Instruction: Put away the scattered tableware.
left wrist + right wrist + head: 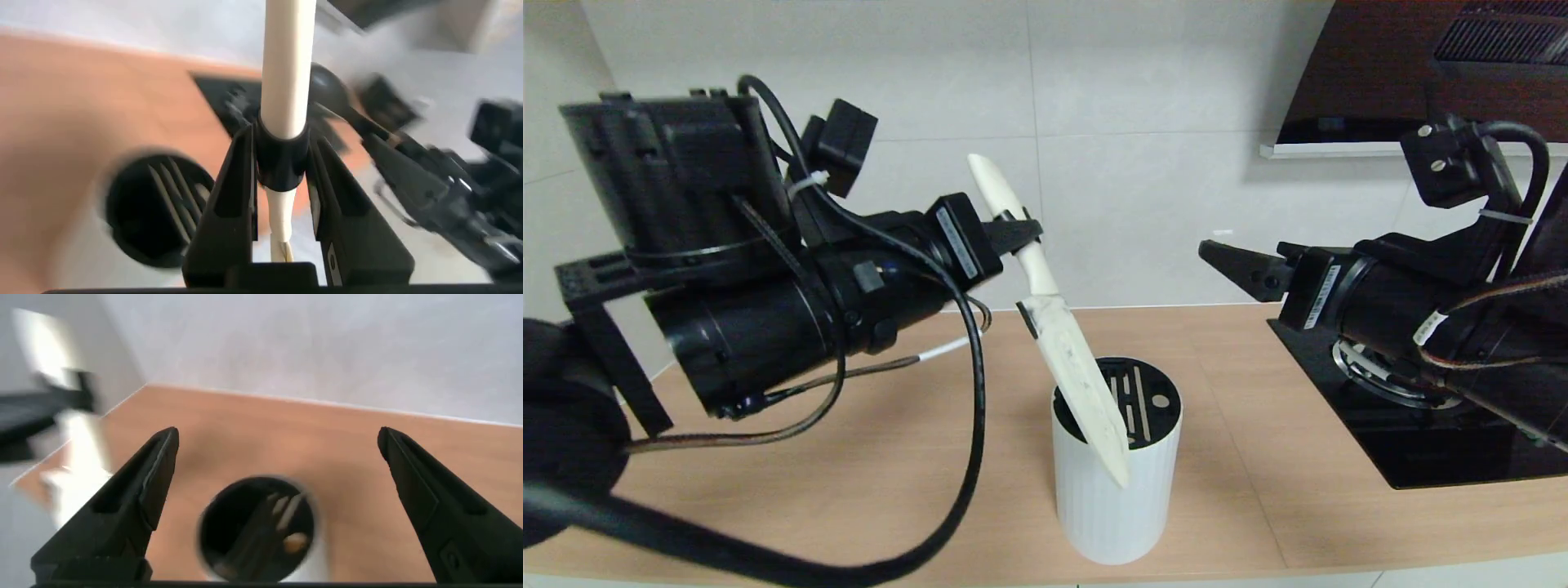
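Your left jaws clamp the white knife (pixel 1078 384), blade tilted over the knife block (pixel 1115 506), while your right jaws gape wide.

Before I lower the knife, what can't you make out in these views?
Head view: the blade of the knife overlaps the front of the holder, so how the tip lines up with the slots is unclear.
Left wrist view: the left tool hides the blade, and the holder's slots are blurred.
Right wrist view: the holder's top is blurred, so the slots can't be told apart.
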Motion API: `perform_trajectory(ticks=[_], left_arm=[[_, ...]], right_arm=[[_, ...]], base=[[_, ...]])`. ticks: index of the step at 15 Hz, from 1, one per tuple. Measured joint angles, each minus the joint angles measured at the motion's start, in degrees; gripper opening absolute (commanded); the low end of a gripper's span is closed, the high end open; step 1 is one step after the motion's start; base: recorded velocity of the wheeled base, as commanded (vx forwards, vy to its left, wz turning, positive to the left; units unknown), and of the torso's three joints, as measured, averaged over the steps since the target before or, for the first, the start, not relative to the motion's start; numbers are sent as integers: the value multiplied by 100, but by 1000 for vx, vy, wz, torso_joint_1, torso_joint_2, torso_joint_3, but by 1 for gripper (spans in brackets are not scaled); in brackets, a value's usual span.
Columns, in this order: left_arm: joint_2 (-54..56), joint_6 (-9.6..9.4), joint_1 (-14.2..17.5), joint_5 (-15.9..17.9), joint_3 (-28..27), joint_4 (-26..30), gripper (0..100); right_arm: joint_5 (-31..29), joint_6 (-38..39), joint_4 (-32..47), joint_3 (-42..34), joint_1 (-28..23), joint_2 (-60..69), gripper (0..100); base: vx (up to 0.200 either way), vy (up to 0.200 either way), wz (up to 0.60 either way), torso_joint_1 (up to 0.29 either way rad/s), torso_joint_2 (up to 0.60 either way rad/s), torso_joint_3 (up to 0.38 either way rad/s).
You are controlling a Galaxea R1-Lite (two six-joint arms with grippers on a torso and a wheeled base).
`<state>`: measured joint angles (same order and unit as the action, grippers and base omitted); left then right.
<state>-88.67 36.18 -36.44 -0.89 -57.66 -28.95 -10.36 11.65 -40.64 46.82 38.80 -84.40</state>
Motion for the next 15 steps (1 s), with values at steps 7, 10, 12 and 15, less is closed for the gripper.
perform_trajectory(ticks=[7,10,12,15], left_arm=[[-151,-1503,-479,-2235,-324,-703,0],[-438,-2178,-708,-2443,-27,-1453,0],[-623,-2381,-835,-2486,127,-1780,0],[-831,-2403,-978,-2508,229,-1815,0]], right_arm=[[-34,0,16,24,-60,132,100],[-37,2,16,6,-60,113,100],[-28,5,17,2,-57,110,100],[-12,5,16,-2,-60,96,100]], base=[[0,0,0,0,0,0],[0,0,0,0,0,0],[0,0,0,0,0,0],[0,0,0,0,0,0]])
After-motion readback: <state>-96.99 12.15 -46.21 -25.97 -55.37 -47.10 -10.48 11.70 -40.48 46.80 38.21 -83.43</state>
